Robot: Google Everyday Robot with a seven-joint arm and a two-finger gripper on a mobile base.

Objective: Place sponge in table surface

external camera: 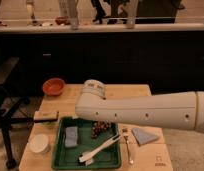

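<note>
While sponge [71, 136] lies in tray [62, 159] | fingers apart, seemingly hidden behind arm [145, 112]

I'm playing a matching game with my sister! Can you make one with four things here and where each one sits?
Things: 1 sponge; 2 orange bowl; 3 folded cloth; 4 white cup.
Places: A on the table surface, right of the green tray; B inside the tray; C far left corner of the table; D on the table, left of the tray.
Pairs: 1-B, 2-C, 3-A, 4-D.
The gripper is out of sight behind the white arm.
</note>
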